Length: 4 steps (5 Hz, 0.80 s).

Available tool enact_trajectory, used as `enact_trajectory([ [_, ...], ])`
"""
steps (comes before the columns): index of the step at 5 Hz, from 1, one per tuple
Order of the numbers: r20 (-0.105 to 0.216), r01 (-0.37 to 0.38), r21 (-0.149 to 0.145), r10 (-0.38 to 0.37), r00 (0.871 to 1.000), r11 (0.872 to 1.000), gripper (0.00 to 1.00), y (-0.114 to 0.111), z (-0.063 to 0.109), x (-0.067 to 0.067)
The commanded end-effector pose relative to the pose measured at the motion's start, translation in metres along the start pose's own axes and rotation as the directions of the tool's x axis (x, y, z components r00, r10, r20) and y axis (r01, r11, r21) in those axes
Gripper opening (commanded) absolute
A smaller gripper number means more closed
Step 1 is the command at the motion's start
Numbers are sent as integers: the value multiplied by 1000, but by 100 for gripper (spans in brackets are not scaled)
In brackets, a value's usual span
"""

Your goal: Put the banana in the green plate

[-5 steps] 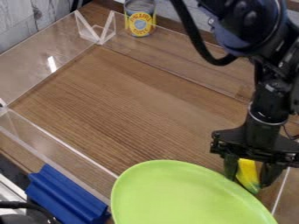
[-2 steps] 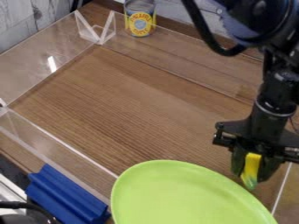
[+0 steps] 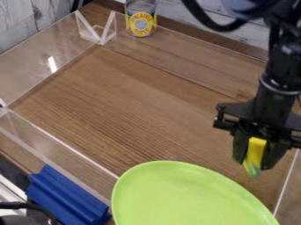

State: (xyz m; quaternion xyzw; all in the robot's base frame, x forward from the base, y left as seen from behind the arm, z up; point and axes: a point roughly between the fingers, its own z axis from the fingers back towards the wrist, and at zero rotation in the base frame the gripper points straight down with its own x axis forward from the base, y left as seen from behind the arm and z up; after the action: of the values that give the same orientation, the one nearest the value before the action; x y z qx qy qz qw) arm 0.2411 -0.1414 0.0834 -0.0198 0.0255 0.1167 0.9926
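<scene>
With the pincer (image 3: 255, 151) clamped on the banana (image 3: 253, 156), hanging just beyond the green plate (image 3: 194, 198), carry it level over the plate's middle before lowering.

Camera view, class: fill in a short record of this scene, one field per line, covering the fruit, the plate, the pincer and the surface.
fruit: small bright yellow toy banana, hanging upright with its dark tip down, above the table
plate: large round lime-green plastic plate, nothing on it, at the near edge
pincer: black pincer, pointing down, shut on the banana
banana versus plate: just beyond the plate's far right rim, not on the plate
surface: brown wood-grain table
other items: yellow can at the far edge; blue block at the near left
</scene>
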Motion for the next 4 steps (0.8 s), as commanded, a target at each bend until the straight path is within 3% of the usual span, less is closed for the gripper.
enact_trajectory([
  [1,56,41,-39,-39,998,998,0,-5,14,-1],
  [4,65,56,-41,-53,996,998,0,0,9,3],
])
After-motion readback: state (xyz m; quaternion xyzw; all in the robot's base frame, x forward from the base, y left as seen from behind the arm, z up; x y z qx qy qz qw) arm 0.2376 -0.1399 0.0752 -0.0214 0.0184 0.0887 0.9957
